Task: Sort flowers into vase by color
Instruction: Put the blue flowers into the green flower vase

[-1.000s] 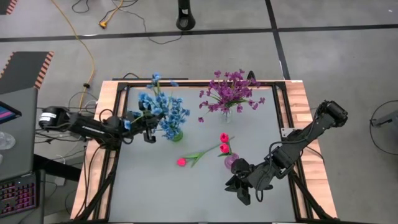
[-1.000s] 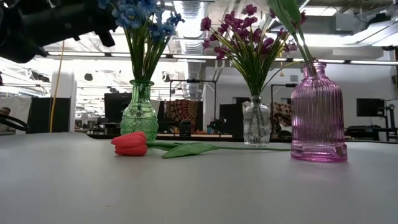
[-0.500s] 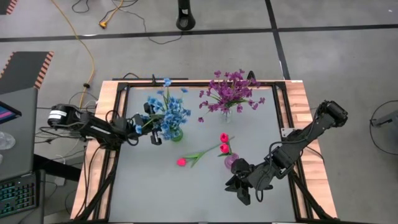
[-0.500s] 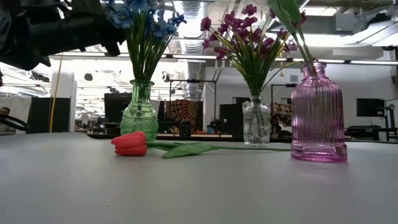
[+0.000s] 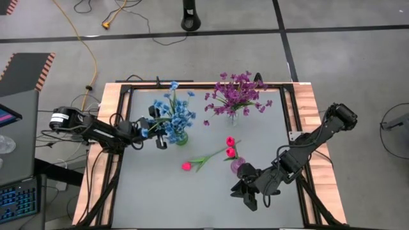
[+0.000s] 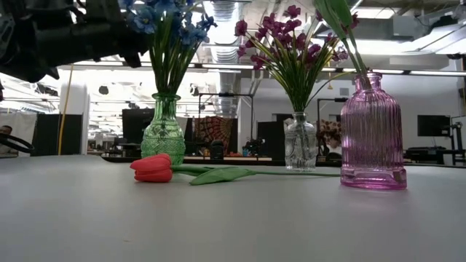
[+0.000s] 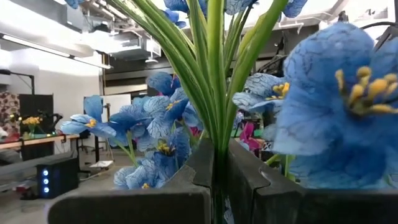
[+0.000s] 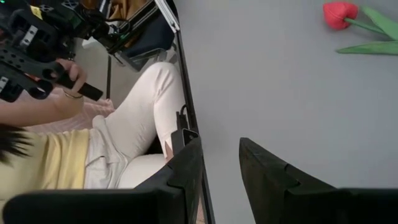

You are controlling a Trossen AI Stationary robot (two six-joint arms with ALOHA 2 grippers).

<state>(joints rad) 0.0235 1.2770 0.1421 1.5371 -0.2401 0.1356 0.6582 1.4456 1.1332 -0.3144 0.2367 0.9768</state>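
My left gripper is up at the blue flowers that stand in the green vase, shut on several green stems. Its dark body shows left of the blue bunch. The purple flowers stand in a clear vase. The pink vase holds pink-red tulips. Another tulip lies flat on the table between the vases, its bud toward the left. My right gripper waits open over the near right of the table. My left gripper pinches several thin green stems of a blue sprig between its two fingers. The fingers come level from the table's left and lie across the stems. The stems stand upright, blue blooms above the fingers; their lower ends are hidden by the fingers.
A black frame rail and wooden border run around the grey table top. A person in light trousers sits just beyond the near edge, holding hand controls. Open grey surface lies across the table's near half.
My left gripper has moved a little toward the table's right, toward the green vase, staying shut. The blue sprig it holds has come in from the left and now stands against the bunch in that vase. The right arm has kept still.
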